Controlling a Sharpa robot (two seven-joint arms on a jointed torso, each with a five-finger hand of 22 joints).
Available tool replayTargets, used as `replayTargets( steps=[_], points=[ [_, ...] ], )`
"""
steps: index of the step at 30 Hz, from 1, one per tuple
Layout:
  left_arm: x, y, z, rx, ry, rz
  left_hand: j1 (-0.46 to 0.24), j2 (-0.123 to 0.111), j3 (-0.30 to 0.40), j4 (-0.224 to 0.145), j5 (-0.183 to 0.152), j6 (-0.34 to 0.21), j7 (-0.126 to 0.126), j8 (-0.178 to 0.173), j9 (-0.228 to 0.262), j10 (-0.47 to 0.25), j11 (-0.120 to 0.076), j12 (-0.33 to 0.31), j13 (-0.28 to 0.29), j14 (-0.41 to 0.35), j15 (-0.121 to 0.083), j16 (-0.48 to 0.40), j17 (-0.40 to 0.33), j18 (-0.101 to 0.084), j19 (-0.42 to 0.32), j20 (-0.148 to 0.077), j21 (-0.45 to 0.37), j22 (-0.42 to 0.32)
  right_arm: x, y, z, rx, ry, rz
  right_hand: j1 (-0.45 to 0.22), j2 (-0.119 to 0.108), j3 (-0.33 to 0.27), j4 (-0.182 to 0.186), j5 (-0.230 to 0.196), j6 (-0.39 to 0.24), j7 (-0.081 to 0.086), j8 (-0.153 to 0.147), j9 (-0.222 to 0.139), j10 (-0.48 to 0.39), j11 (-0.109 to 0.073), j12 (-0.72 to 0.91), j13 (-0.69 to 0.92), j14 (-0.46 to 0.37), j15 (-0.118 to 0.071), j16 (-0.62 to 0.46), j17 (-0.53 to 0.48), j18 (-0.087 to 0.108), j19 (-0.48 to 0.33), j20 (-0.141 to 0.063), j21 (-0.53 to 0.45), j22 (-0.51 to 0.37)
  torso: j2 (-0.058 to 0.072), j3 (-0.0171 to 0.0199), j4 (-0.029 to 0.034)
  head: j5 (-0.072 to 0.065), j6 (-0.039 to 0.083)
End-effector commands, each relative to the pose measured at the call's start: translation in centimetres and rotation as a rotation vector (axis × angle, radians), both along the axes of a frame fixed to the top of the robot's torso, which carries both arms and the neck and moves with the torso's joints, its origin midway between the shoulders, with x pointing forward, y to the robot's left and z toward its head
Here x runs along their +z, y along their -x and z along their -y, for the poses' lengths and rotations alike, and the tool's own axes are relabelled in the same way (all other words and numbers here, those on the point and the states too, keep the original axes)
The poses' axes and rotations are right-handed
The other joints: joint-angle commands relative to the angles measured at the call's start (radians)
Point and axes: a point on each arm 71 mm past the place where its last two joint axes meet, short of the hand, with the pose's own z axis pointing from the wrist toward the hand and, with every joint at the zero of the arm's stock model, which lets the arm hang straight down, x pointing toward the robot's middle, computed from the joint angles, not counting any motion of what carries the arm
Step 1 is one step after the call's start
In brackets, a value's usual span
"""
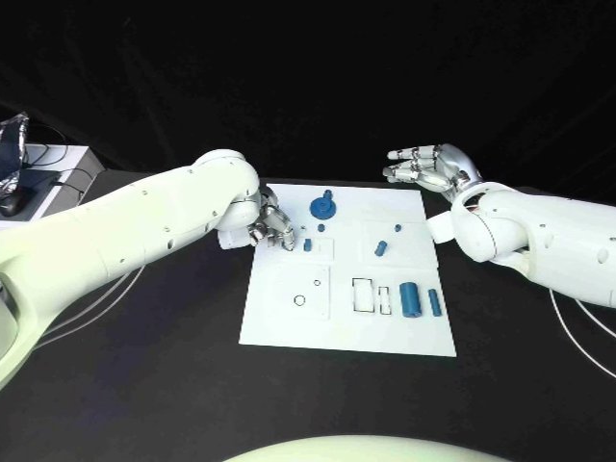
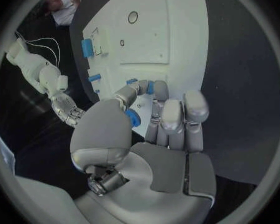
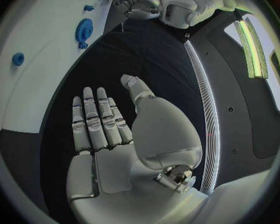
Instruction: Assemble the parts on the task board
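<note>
Seemingly ready for seating, the left hand [image 1: 270, 228] pinches a small blue part [image 2: 133, 118] (fingertips only) over the task board [image 1: 347, 318]; the right hand [image 1: 427, 166] hovers spread, holding nothing.

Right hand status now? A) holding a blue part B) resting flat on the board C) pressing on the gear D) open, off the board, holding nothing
D: the right hand hangs over black table beyond the board's far corner, its fingers apart and empty.

Black table [image 1: 141, 385], white box [image 1: 52, 159] at its far-left edge, crinkled silver bag [image 1: 0, 154]
</note>
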Motion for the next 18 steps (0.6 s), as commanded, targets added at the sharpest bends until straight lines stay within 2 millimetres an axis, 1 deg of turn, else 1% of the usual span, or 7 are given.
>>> replayTargets(
  steps=[1,2,3,8,11,14,18],
  points=[
    [-0.97,0.64,0.57,-0.038,-0.018,-0.067,0.047,0.045,0.003,-0.014,-0.001,0.035,-0.027,-0.009,0.002,0.011,-0.010,-0.005,0.003,0.007,0.001,0.005,0.005,-0.011,0.004,0.007,0.005,0.102,0.06,0.04,-0.27,0.023,0.006,0.009,-0.003,-0.001,0.001,-0.007,0.004,0.008,0.026,-0.003,0.001,0.007,-0.002,-0.003,-0.001,0.003,-0.002,-0.006,-0.001,-0.017,-0.004,0.001,-0.004,-0.001,-0.001,-0.0006,0.0006,0.000,0.000],
    [-0.98,0.63,0.59,-0.038,-0.019,-0.068,0.047,0.045,0.003,-0.014,-0.001,0.035,-0.027,-0.009,0.002,0.011,-0.010,-0.005,0.003,0.007,0.001,0.005,0.005,-0.011,0.004,0.007,0.005,0.102,0.06,0.03,-0.28,0.023,0.006,0.009,-0.003,-0.001,0.001,-0.007,0.004,0.008,0.026,-0.003,0.001,0.007,-0.002,-0.003,-0.001,0.003,-0.002,-0.006,-0.001,-0.017,-0.004,0.001,-0.004,-0.001,-0.001,-0.0009,0.0006,0.000,0.000],
    [-0.98,0.61,0.60,-0.036,-0.021,-0.067,0.052,0.046,-0.002,-0.012,0.000,0.040,-0.027,-0.018,0.001,0.013,-0.010,-0.009,0.005,0.007,0.001,0.006,0.008,-0.012,0.004,0.006,0.006,0.102,0.06,0.03,-0.29,0.023,0.006,0.010,-0.003,-0.001,0.001,-0.007,0.004,0.008,0.026,-0.003,0.001,0.007,-0.002,-0.003,-0.001,0.003,-0.002,-0.006,-0.001,-0.017,-0.004,0.001,-0.004,-0.001,-0.001,-0.0010,0.0003,0.000,0.001],
    [-0.98,0.58,0.79,-0.036,-0.028,-0.065,0.050,0.050,-0.010,-0.010,-0.001,0.048,-0.030,-0.024,0.005,0.019,-0.011,-0.010,0.009,0.009,0.001,0.013,0.019,-0.015,0.007,0.003,0.011,0.104,0.06,0.02,-0.34,0.024,0.006,0.010,-0.003,0.000,0.003,-0.009,0.006,0.007,0.026,-0.003,0.001,0.007,-0.003,-0.003,-0.001,0.001,-0.001,-0.006,-0.001,-0.017,-0.003,0.001,-0.004,-0.001,-0.001,-0.0006,-0.0002,0.001,0.001],
    [-0.96,0.59,0.95,-0.037,-0.028,-0.063,0.043,0.067,-0.034,0.001,-0.009,0.058,-0.036,-0.035,0.019,0.027,-0.013,-0.012,0.016,0.011,0.000,0.020,0.032,-0.018,0.010,0.003,0.016,0.104,0.06,0.01,-0.38,0.025,0.006,0.010,-0.003,0.000,0.003,-0.009,0.007,0.007,0.026,-0.003,0.001,0.007,-0.003,-0.003,-0.001,0.000,-0.001,-0.006,-0.001,-0.017,-0.003,0.001,-0.004,-0.001,-0.001,-0.0010,-0.0001,0.002,0.002],
    [-0.94,0.56,1.00,-0.032,-0.026,-0.059,0.030,0.081,-0.036,0.005,-0.013,0.064,-0.039,-0.042,0.029,0.030,-0.015,-0.012,0.020,0.012,0.000,0.023,0.037,-0.019,0.013,0.003,0.020,0.106,0.06,0.02,-0.39,0.025,0.006,0.010,-0.003,0.000,0.005,-0.010,0.011,0.007,0.026,-0.003,0.001,0.007,-0.003,-0.003,-0.001,0.001,-0.001,-0.006,-0.001,-0.018,-0.004,0.001,-0.004,-0.001,-0.001,-0.0010,0.0000,0.002,0.002],
    [-0.88,0.45,0.96,-0.021,-0.021,-0.050,0.010,0.098,-0.039,0.000,-0.021,0.070,-0.041,-0.054,0.050,0.032,-0.015,-0.013,0.028,0.014,0.000,0.024,0.042,-0.020,0.015,0.003,0.023,0.106,0.06,0.02,-0.41,0.026,0.007,0.010,-0.003,-0.001,0.005,-0.011,0.014,0.006,0.026,-0.003,0.001,0.007,-0.003,-0.003,-0.001,0.000,-0.001,-0.006,-0.001,-0.018,-0.004,0.001,-0.004,-0.001,-0.001,-0.0006,0.0003,0.001,0.004]
  ],
)
